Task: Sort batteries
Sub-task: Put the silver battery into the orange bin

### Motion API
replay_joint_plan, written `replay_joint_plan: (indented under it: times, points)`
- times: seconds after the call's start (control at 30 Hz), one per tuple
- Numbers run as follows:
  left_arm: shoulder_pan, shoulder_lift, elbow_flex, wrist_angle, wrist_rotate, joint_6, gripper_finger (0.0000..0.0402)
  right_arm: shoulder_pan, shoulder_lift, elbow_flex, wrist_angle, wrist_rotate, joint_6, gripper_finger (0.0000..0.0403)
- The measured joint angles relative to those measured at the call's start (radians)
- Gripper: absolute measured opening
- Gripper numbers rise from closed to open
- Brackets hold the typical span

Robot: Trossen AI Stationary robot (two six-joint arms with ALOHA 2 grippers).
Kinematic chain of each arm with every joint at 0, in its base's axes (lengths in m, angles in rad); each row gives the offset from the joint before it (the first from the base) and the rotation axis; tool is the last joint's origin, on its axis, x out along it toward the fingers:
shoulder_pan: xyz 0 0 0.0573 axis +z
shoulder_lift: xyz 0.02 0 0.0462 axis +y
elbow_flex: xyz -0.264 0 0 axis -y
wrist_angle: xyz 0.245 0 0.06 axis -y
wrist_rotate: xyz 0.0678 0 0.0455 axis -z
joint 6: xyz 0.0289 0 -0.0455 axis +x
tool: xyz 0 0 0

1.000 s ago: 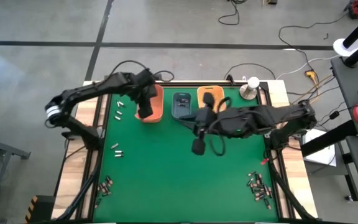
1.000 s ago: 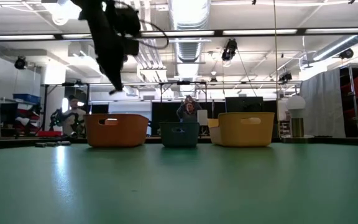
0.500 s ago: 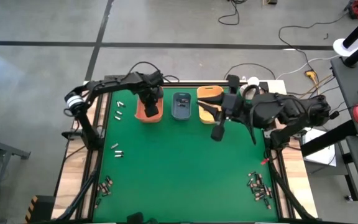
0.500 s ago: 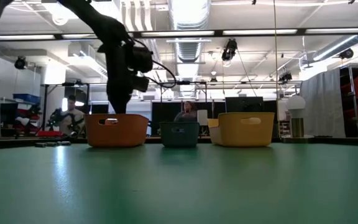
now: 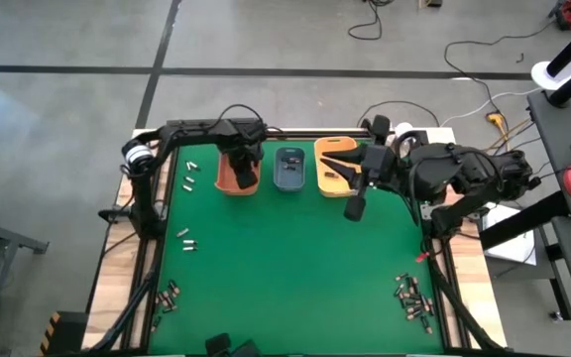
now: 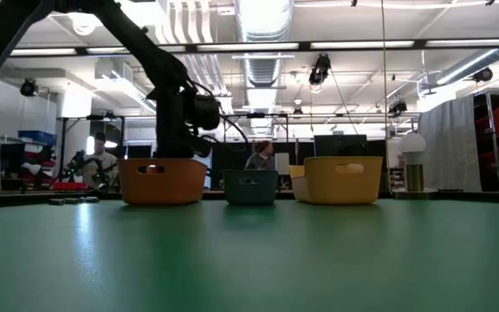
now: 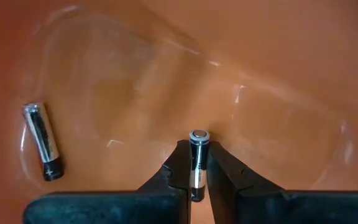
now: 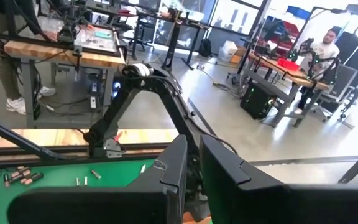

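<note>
Orange bin (image 5: 236, 175) at the far side of the green table (image 5: 285, 268), first in a row with a blue-grey bin (image 5: 290, 169) and a yellow-orange bin (image 5: 333, 166). Left hand (image 7: 197, 167) down inside that orange bin, fingers (image 7: 174, 172) pinched tight on a small silvery battery (image 7: 197, 155) held end-on just over the bin floor. Second battery (image 7: 43, 140), silvery with a dark end, lying flat on the orange floor nearby, apart from the held one. Seen from above, left hand (image 5: 243, 164) over the orange bin, arm reaching along the table's far edge. Right hand (image 5: 355, 195) raised over the table just in front of the yellow-orange bin, fingers (image 8: 178, 174) close together with a narrow gap and nothing visible between them. Loose batteries scattered elsewhere: a heap at the near right corner (image 5: 413, 298), a cluster at the near left corner (image 5: 170, 295), a few on the left side (image 5: 186, 239) and several beside the orange bin (image 5: 189, 176). From table height, dark left arm (image 6: 176, 104) dipping behind the orange bin's rim (image 6: 163, 179); a person (image 6: 259, 156) visible beyond the blue-grey bin.
</note>
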Motion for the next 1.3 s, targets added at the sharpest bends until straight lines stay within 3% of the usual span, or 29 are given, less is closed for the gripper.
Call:
replay_joint_plan:
  times: [0.2,0.43,0.6,0.73,0.83,0.93,1.17,1.3]
  points:
    - [0.0,0.014,0.002,-0.003,-0.005,-0.017,0.0027,0.0,0.0,0.0,-0.008,0.0,0.0,0.0038]
    - [0.0,0.012,0.01,-0.028,-0.011,-0.067,0.0088,-0.005,0.0,0.0,-0.019,0.0,0.019,0.0038]
    - [0.0,0.01,0.106,-0.128,-0.081,-0.085,0.0137,-0.025,0.002,0.0,-0.019,-0.002,0.02,0.0038]
    - [-0.005,-0.015,0.21,-0.285,-0.027,-0.075,0.0167,-0.037,0.002,-0.002,-0.019,-0.002,0.02,0.0038]
    - [-0.024,-0.103,0.24,-0.359,0.06,-0.084,0.0174,-0.046,0.002,-0.003,-0.019,-0.003,0.019,0.0038]
    - [-0.065,-0.241,0.204,-0.367,0.069,-0.083,0.0172,-0.056,0.002,-0.009,-0.019,-0.004,0.018,0.0038]
    - [-0.198,-0.622,-0.049,-0.359,0.072,-0.076,0.0159,-0.069,0.003,-0.038,-0.018,-0.005,0.019,0.0038]
    - [-0.295,-0.78,-0.206,-0.403,0.074,-0.195,0.0157,-0.092,0.003,-0.068,-0.019,-0.005,0.008,0.0038]
